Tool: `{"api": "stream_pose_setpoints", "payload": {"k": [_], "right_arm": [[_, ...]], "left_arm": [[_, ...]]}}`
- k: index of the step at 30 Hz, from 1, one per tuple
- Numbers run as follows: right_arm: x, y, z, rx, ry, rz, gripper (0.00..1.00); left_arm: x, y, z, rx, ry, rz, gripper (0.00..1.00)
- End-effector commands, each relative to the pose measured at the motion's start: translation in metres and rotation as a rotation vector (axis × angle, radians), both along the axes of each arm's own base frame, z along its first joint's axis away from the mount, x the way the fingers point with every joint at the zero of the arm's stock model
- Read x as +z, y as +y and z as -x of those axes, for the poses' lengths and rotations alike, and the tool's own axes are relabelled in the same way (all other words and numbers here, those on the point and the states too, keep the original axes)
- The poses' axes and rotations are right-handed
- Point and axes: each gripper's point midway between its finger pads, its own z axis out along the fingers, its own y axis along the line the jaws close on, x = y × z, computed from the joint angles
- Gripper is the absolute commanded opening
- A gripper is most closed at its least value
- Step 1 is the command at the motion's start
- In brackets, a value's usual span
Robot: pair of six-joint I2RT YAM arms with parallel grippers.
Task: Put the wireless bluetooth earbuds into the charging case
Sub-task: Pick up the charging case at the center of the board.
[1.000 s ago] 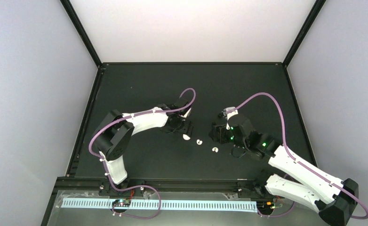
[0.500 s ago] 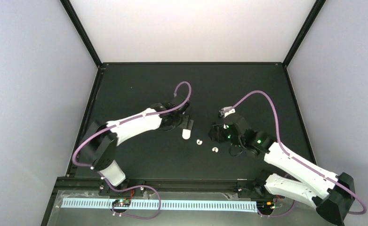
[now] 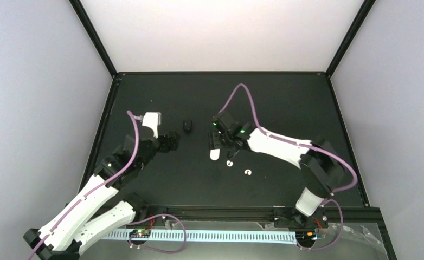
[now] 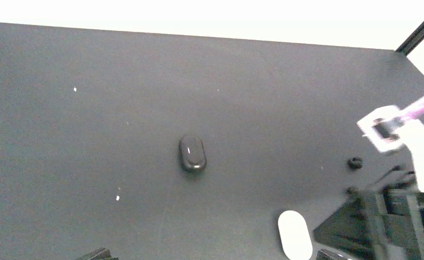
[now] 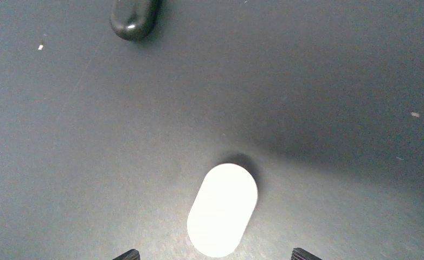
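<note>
A white oval charging case (image 3: 214,154) (image 5: 223,210) lies flat on the black table, with no opening showing. My right gripper (image 3: 216,142) (image 5: 215,254) hovers over its near end, open, with one fingertip on each side and neither touching it. Two white curled earbuds (image 3: 230,163) (image 3: 248,173) lie just right of the case. A black oval case (image 3: 187,125) (image 4: 192,154) sits farther back. In the left wrist view, two tiny black earbuds (image 4: 354,162) (image 4: 352,190) lie near the right arm. My left gripper (image 3: 169,142) (image 4: 212,255) is open and empty, off to the left.
Black frame rails (image 3: 101,130) run along the table's left and right edges. A purple cable (image 3: 242,97) loops above the right wrist. The right arm's forearm (image 3: 280,146) stretches over the table right of the white earbuds.
My left arm has swung back to the left, away from the white case, uncovering the black case. My right arm has reached left over the white case, jaws slightly narrower.
</note>
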Motion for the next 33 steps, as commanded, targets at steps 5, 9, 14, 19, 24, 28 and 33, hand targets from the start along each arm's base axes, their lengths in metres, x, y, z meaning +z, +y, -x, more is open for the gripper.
{"api": "stream_pose_setpoints", "payload": {"k": [5,9,14,19,24,28,33], "right_arm": [[-0.042,0.033,-0.013,-0.051,0.118,0.059,0.72],[-0.052,0.036,-0.013,-0.049,0.122,0.103,0.73],[-0.070,0.032,-0.010,-0.049,0.152,0.150,0.73],[-0.072,0.031,-0.012,0.009,0.127,0.189,0.76],[-0.052,0.032,-0.010,0.152,0.051,0.212,0.87],[-0.042,0.034,-0.006,0.239,0.026,0.209,0.87],[-0.058,0.015,0.000,0.194,0.046,0.279,0.87]], "left_arm": [[-0.019,0.015,0.004,-0.007,-0.018,-0.131,0.99],[-0.023,0.009,0.004,-0.032,0.007,-0.130,0.99],[-0.019,0.003,0.004,-0.063,-0.012,-0.101,0.99],[-0.020,0.002,0.006,-0.072,-0.008,-0.102,0.99],[-0.018,0.002,0.007,-0.077,-0.015,-0.096,0.99],[-0.018,-0.001,0.006,-0.087,-0.016,-0.091,0.99],[-0.021,-0.003,0.006,-0.096,-0.006,-0.092,0.99]]}}
